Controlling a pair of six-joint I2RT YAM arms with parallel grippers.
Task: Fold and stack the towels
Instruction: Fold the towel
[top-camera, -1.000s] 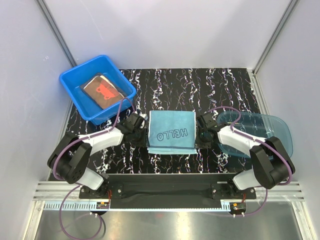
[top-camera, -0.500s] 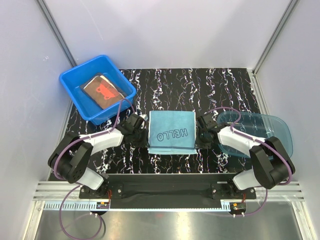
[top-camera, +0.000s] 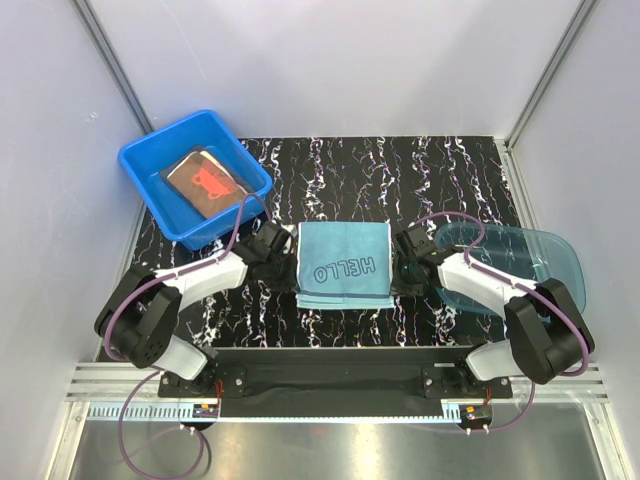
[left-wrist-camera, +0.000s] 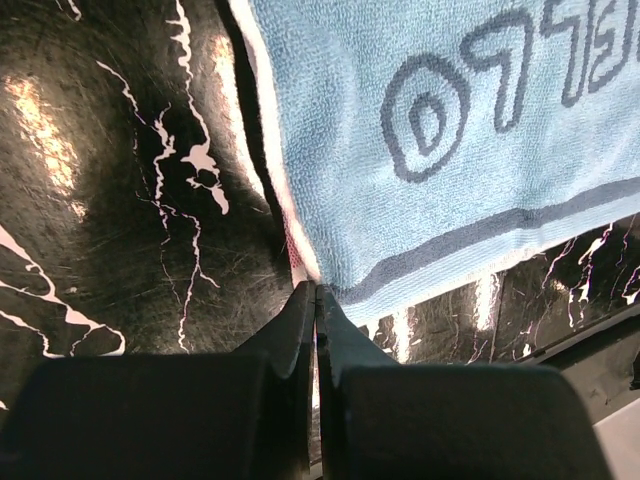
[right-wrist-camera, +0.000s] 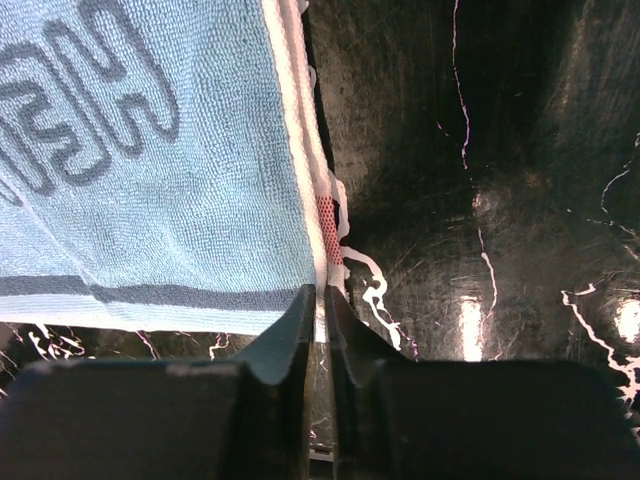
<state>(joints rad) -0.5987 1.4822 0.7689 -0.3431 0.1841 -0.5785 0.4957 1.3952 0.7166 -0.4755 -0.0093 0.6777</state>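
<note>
A folded light blue towel (top-camera: 345, 262) with dark "HELLO" lettering lies flat on the black marbled table, between the two arms. It also shows in the left wrist view (left-wrist-camera: 450, 120) and the right wrist view (right-wrist-camera: 150, 150). My left gripper (top-camera: 283, 243) is at its left edge, with the jaws (left-wrist-camera: 316, 288) closed on the towel's near left corner. My right gripper (top-camera: 404, 245) is at its right edge, with the jaws (right-wrist-camera: 320, 290) pinching the white hem at the near right corner. A brown towel with red print (top-camera: 205, 182) lies in the blue tub.
The blue plastic tub (top-camera: 140, 165) stands at the back left of the table. A translucent teal bowl (top-camera: 520, 265) sits at the right, under the right arm. White walls and metal posts enclose the table.
Both grippers stayed at the towel's side edges, and the left one closed. The towel has barely moved.
</note>
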